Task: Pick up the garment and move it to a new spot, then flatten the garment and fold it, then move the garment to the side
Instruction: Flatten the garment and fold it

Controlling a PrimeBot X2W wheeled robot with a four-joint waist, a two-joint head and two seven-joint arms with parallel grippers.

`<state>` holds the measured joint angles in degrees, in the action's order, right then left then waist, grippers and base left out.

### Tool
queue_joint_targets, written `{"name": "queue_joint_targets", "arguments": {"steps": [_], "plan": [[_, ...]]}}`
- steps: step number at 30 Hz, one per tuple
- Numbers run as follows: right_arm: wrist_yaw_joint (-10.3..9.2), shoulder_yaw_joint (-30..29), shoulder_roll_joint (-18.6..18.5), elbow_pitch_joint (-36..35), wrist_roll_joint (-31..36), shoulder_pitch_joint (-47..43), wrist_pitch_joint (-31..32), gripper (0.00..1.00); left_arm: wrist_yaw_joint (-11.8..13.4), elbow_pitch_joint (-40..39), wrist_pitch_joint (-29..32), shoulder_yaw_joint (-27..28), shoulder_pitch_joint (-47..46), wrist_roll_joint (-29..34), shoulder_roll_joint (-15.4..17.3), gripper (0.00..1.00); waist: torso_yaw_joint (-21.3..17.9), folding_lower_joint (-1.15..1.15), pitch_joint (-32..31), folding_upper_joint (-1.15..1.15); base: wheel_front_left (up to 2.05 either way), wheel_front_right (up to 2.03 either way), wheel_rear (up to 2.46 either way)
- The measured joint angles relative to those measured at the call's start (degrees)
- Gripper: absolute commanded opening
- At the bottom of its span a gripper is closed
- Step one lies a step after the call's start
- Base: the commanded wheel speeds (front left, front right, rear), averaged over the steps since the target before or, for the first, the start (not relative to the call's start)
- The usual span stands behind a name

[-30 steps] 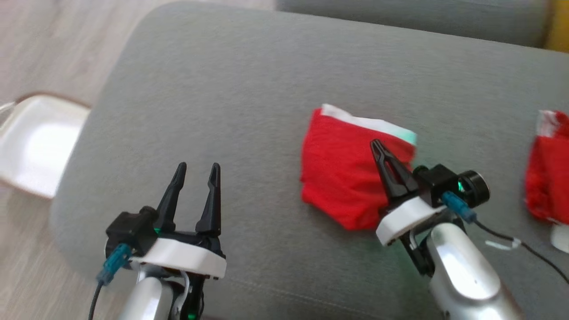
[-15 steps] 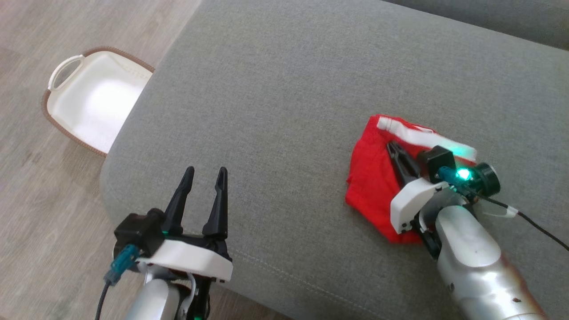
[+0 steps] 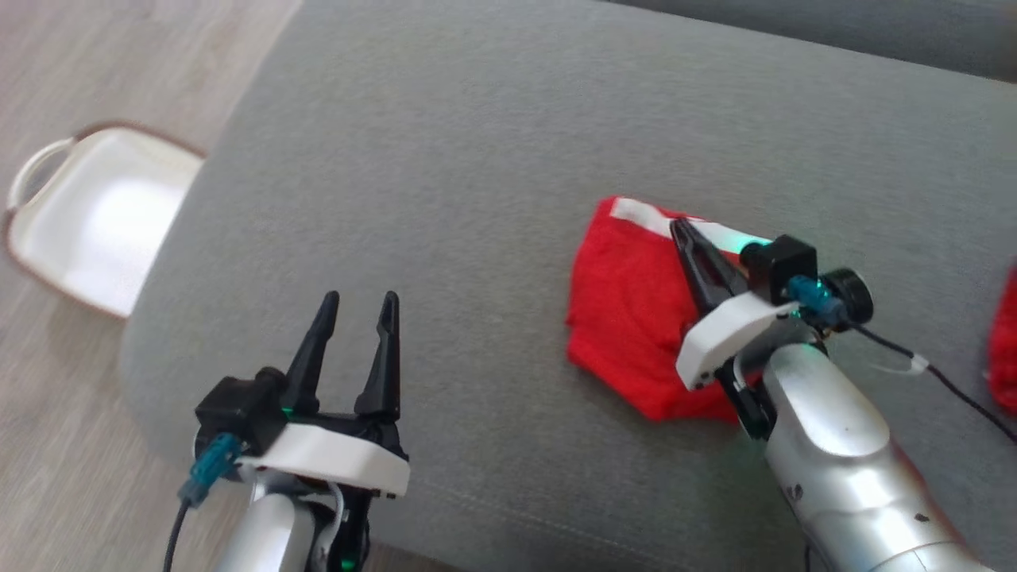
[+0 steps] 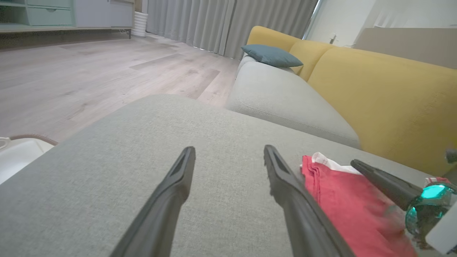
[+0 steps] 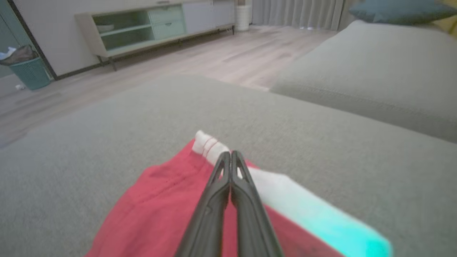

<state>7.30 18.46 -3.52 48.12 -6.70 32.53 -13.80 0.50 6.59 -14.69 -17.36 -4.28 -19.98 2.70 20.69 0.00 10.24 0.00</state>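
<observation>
The garment (image 3: 628, 318) is a folded red piece with a white waistband (image 3: 643, 216), lying flat on the grey cushion (image 3: 477, 159). My right gripper (image 3: 681, 229) is shut above it, its tips over the waistband, and no cloth shows between the fingers. The right wrist view has the shut right gripper (image 5: 228, 154) over the red garment (image 5: 160, 200) and white band (image 5: 278, 192). Over the cushion's near left part my left gripper (image 3: 357, 298) is open and holds nothing. In the left wrist view the left gripper (image 4: 228, 153) stands left of the garment (image 4: 342, 200).
A white basket (image 3: 87, 214) sits on the wood floor left of the cushion. Another red garment (image 3: 1005, 342) shows at the right edge. A yellow sofa (image 4: 375, 89) with a blue pillow (image 4: 271, 55) stands behind. A low cabinet (image 5: 150, 25) and teal bin (image 5: 30, 73) stand far off.
The head camera has swung, shifting the whole picture. My right gripper's tips have gone from the garment's middle to its white waistband, still shut. The left gripper holds its open pose.
</observation>
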Motion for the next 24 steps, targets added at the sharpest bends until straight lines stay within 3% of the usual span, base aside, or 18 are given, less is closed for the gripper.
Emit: {"name": "queue_joint_targets", "arguments": {"steps": [10,18,19,20,24], "plan": [[0.0,-4.2,0.0,-14.9,-1.6,-8.7,-0.5,0.0,-0.5,-2.0,0.0,3.5,0.0,2.3,0.0,1.0,-9.1,0.0,-2.4,0.0,0.0,0.0,0.0],[0.0,-8.7,0.1,-22.5,-0.6,-17.3,-0.6,0.0,-0.9,-2.7,0.0,5.4,-0.1,2.8,0.0,1.0,-15.1,0.0,-3.9,0.0,0.0,0.0,0.0],[0.0,-9.1,0.1,-23.2,-0.6,-18.2,-0.6,0.4,-1.0,-2.7,0.0,5.5,-0.1,2.8,0.0,1.0,-15.7,0.0,-4.1,0.0,0.0,0.0,0.0],[0.0,-9.4,0.1,-23.9,-0.6,-19.0,-0.6,1.0,-1.0,-2.7,0.0,5.4,-0.1,2.8,0.0,1.0,-16.4,0.0,-4.3,0.0,0.0,0.0,0.0],[0.0,-9.3,0.2,-26.4,-0.9,-21.7,-0.6,1.0,-1.1,-2.4,0.0,5.4,0.0,3.3,0.0,1.0,-18.1,0.0,-5.1,0.0,0.0,0.0,0.0]]}}
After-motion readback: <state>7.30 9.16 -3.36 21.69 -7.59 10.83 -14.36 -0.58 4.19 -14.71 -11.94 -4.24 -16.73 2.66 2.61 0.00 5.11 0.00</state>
